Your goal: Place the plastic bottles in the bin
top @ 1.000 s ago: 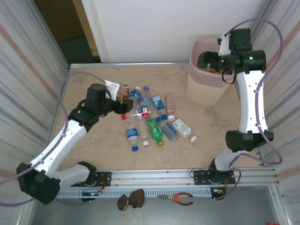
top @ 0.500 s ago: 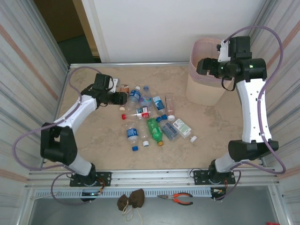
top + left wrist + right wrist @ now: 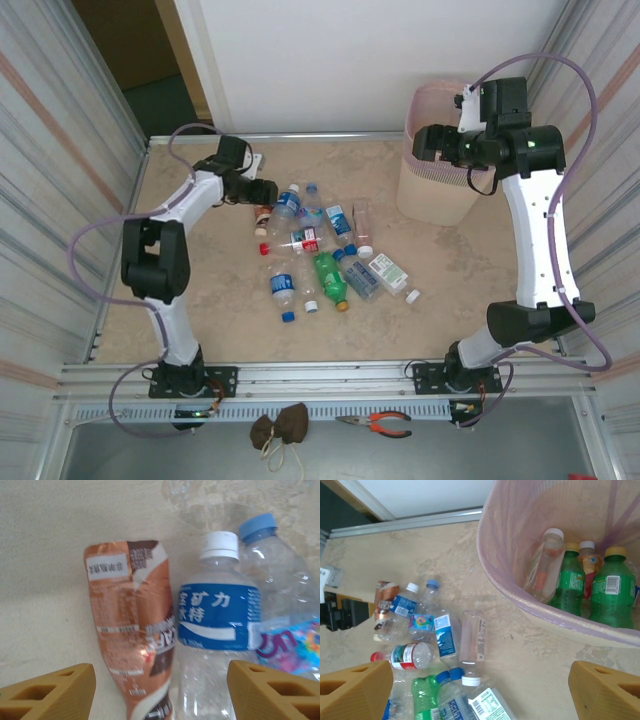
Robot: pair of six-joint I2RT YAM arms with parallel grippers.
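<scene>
On the beige table [image 3: 460, 270]: tall pink bin [image 3: 440, 185], already holding a few green and clear bottles [image 3: 570, 580] upright against its wall. Over the bin's left rim, right gripper [image 3: 432, 141], jaws spread wide, carrying nothing. Well left of the bin, left gripper [image 3: 262, 192], also spread, hovering above two bottles and gripping neither. Between that gripper and the bin, about a dozen plastic bottles [image 3: 322, 255] lying flat. Farthest from the bin: a crumpled brown-sleeved bottle [image 3: 132, 630] and a white-capped, blue-labelled one [image 3: 217, 625], touching. Probably empty and light, thin-walled, slick, apt to roll. Best pinched across the labelled middle, gently, to avoid buckling.
</scene>
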